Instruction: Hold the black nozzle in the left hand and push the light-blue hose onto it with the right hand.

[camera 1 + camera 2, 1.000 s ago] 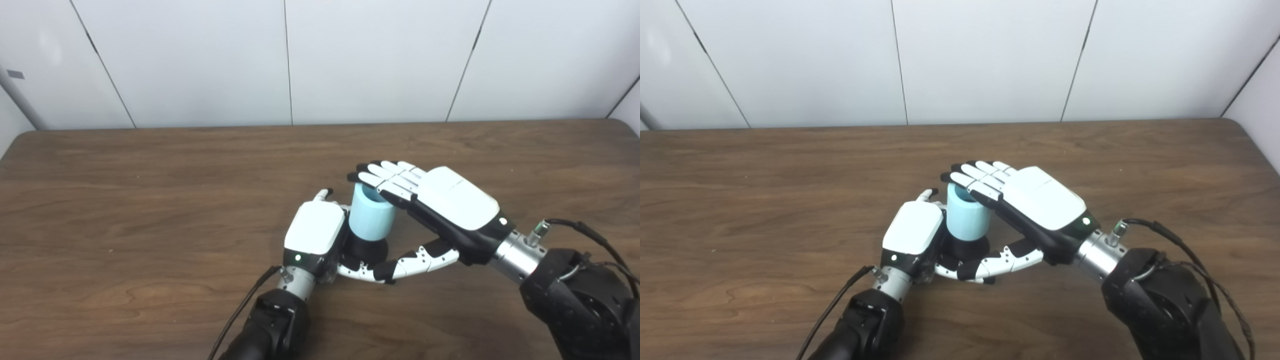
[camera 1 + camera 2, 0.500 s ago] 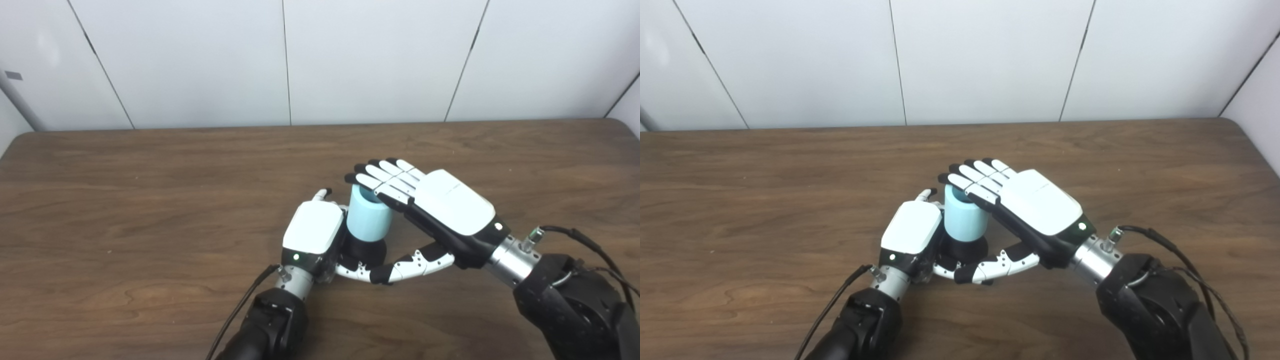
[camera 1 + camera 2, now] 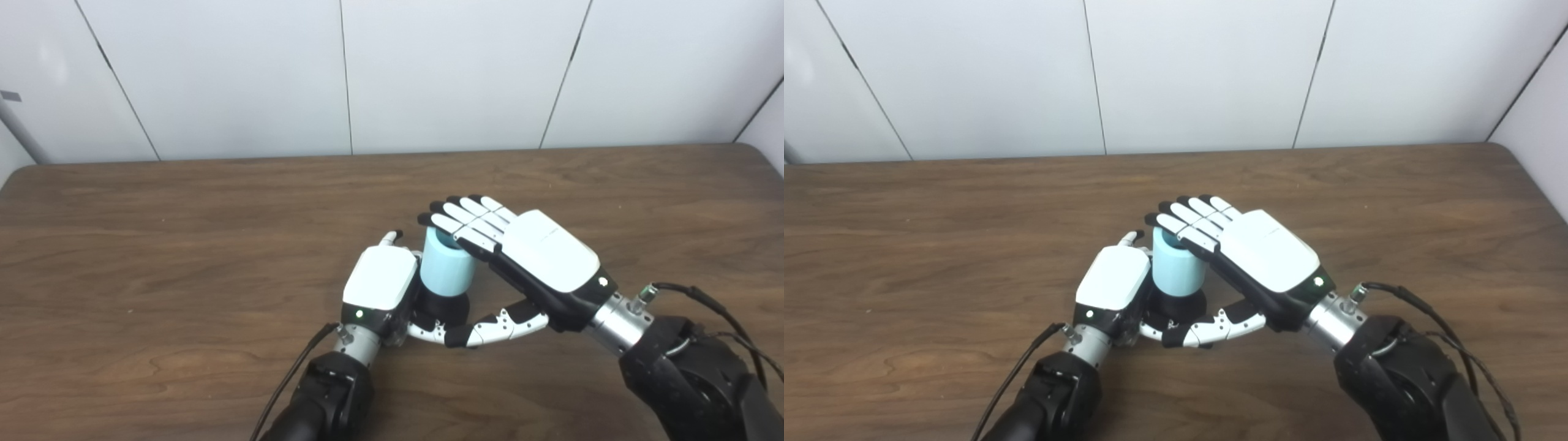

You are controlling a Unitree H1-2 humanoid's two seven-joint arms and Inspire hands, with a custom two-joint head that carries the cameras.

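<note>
Left hand (image 3: 381, 283): low on the wooden table (image 3: 153, 245), back plate facing up, curled around the base of the black nozzle (image 3: 442, 304), which it grips; one fingertip shows past the far edge of the plate.

Black nozzle: just right of the left hand, touching it, upright; only its dark lower part is visible beneath the hose.

Light-blue hose (image 3: 447, 269): short upright cylinder seated on top of the nozzle, between the two hands, open end upward. Its left side lies against the left hand.

Right hand (image 3: 536, 257): right of and above the hose, palm down, fingers (image 3: 460, 215) stretched flat and together over the hose's open top, resting on its rim. The thumb (image 3: 490, 327) reaches low and leftward in front of the nozzle's base. The hand presses on the hose without closing around it.

Wall panels (image 3: 453, 67): white, beyond the table's far edge.
</note>
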